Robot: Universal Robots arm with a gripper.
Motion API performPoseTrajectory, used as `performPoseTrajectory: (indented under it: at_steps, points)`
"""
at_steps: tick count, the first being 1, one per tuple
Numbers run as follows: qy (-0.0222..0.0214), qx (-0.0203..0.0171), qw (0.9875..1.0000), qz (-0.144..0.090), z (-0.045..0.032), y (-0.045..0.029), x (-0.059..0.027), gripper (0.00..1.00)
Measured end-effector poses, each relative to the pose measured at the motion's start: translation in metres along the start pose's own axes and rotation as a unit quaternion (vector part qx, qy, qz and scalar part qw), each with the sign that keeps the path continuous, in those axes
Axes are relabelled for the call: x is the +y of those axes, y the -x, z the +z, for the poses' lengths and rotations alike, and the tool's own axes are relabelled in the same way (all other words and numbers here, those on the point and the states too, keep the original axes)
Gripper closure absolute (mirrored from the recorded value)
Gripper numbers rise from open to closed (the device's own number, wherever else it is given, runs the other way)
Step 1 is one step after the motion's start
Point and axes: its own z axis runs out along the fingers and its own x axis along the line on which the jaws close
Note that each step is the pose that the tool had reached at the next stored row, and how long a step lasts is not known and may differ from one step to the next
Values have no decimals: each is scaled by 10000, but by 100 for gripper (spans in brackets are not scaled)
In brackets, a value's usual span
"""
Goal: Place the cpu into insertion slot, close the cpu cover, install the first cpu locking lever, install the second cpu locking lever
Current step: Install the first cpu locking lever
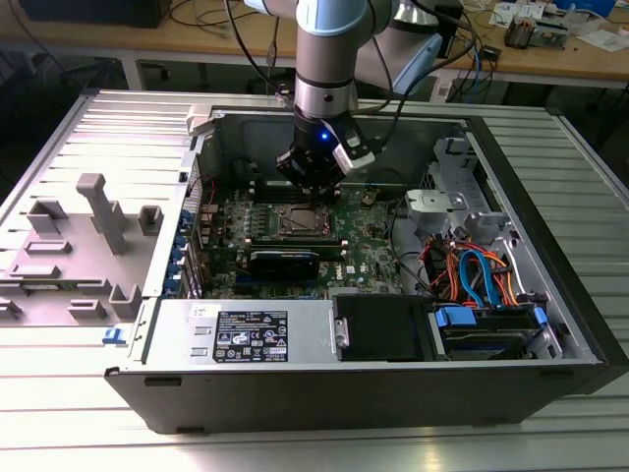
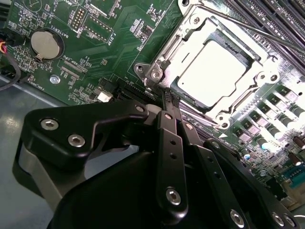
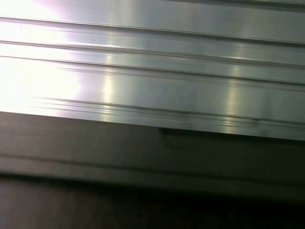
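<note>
1. Nearest the exterior camera runs the dark wall of the open computer case (image 1: 324, 398), with one power supply (image 1: 246, 334) just behind it. Deeper inside, the arm's gripper (image 1: 313, 194) hangs just above the cpu (image 1: 298, 222), which is seated on the circuit board (image 1: 369, 246).
2. In the second wrist view, the gripper (image 2: 167, 98) has its two fingers (image 2: 164, 119) drawn together at the tips, with nothing seen between them. The tips stand at one corner of the socket (image 2: 153, 74). Whether they touch it cannot be told.
3. The cpu (image 2: 215, 67) lies flat in the socket. The cpu cover (image 2: 175, 47) lies down around it and frames its bright top.
4. One thin lever rod (image 2: 252, 31) runs along the socket edge away from the fingertips. A second rod cannot be made out with certainty.
5. In the first wrist view, a grooved metal surface (image 3: 152, 71) borders a dark band (image 3: 152, 162).
6. Hazard: a sideways slip of the closed tips would likely scrape the small parts beside the socket. A lever escaping them could spring back.
7. Count: one arm, one gripper, one cpu, one cpu cover, one clear lever rod, one coin battery (image 2: 46, 44).
</note>
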Motion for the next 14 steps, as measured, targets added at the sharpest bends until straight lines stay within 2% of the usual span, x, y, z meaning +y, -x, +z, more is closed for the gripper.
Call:
performPoseTrajectory:
  at_steps: [3, 6, 14]
  points:
    - [-6, 1, 10000, 0, 1, 0, -3, 88]
    - [-84, 9, 10000, 0, 21, -2, -24, 88]
    - [-91, 9, 10000, 0, 50, -2, -15, 88]
